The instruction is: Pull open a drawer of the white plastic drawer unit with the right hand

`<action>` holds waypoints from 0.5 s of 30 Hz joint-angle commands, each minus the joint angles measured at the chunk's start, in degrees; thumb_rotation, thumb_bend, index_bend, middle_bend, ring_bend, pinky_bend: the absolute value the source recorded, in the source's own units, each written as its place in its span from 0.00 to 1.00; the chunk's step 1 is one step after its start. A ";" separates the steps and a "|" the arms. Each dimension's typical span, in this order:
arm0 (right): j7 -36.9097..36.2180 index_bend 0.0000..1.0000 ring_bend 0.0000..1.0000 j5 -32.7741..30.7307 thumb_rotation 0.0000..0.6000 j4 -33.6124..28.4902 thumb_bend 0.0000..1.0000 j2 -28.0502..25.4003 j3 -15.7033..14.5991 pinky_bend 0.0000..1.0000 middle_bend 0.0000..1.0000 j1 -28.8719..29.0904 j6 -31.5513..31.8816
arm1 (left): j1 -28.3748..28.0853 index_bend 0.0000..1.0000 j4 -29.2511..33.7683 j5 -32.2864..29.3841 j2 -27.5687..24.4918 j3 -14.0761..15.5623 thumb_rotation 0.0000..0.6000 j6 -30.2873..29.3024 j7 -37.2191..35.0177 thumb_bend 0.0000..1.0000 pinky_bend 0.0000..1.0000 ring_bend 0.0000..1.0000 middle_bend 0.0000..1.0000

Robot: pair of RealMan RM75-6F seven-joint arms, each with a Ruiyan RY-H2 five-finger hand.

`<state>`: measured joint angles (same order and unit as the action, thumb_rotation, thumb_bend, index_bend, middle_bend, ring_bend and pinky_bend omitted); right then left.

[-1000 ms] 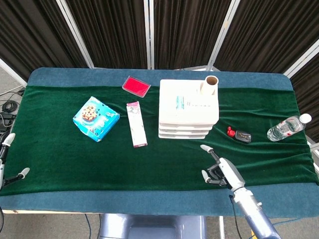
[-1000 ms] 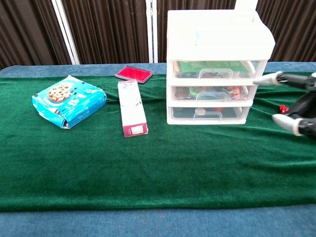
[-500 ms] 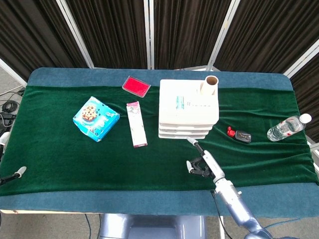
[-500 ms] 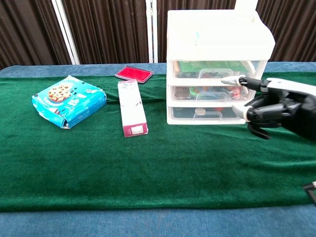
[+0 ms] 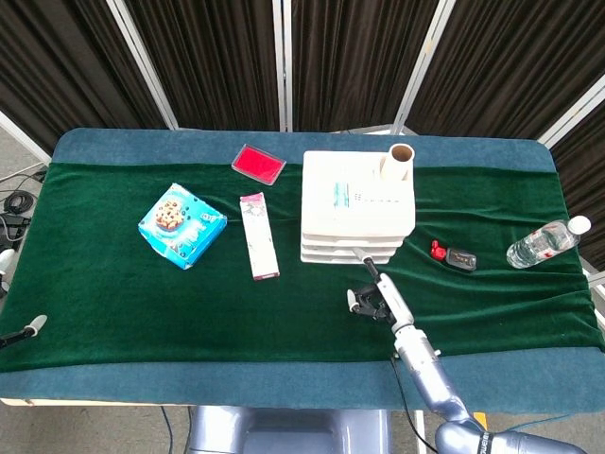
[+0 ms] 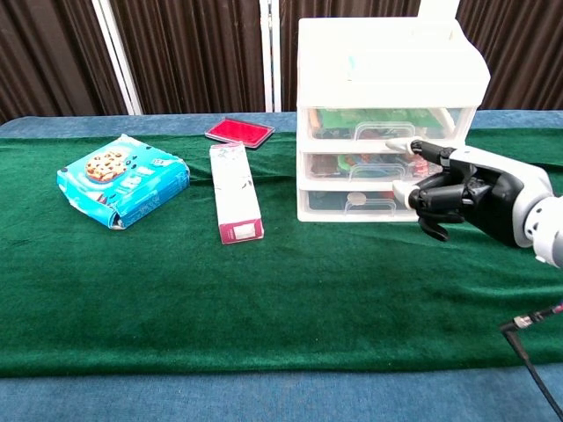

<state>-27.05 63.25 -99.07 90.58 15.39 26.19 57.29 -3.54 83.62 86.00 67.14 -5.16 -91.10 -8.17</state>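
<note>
Dark pleated curtain (image 5: pixel 217 57) behind, crossed by pale metal poles (image 5: pixel 281 61). Green velvet cloth (image 5: pixel 189 303) over blue-edged worktop (image 5: pixel 284 383). Grey floor (image 5: pixel 14 151) at left, with cables (image 5: pixel 13 213).

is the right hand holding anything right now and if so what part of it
Nothing is held. The right hand is in front of the white plastic drawer unit, one finger stretched toward a drawer front and the others curled; all drawers look closed.
</note>
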 commanded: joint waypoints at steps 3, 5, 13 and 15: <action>0.50 0.00 0.97 -1.03 1.00 1.44 0.50 1.84 0.99 0.83 0.94 0.14 1.14 | -0.04 0.00 -0.08 -0.14 -0.05 -0.04 1.00 0.18 -0.21 0.00 0.00 0.00 0.00; 0.48 0.00 0.97 -1.47 1.00 2.09 0.50 2.38 1.28 0.83 0.94 0.23 1.16 | -0.02 0.00 -0.06 -0.17 -0.08 -0.07 1.00 0.16 -0.31 0.00 0.00 0.00 0.00; 0.33 0.04 0.97 -2.54 1.00 3.78 0.50 3.62 2.75 0.83 0.94 0.89 0.79 | -0.05 0.00 -0.16 -0.46 -0.19 -0.19 1.00 0.42 -0.73 0.00 0.00 0.00 0.00; 0.34 0.06 0.97 -2.62 1.00 3.86 0.51 3.88 2.92 0.83 0.94 1.02 0.66 | -0.06 0.00 -0.17 -0.43 -0.20 -0.17 1.00 0.45 -0.78 0.00 0.00 0.00 0.00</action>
<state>-26.71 60.66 -95.24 94.41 18.26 27.17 57.99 -3.60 83.45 85.57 66.94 -5.33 -90.65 -8.95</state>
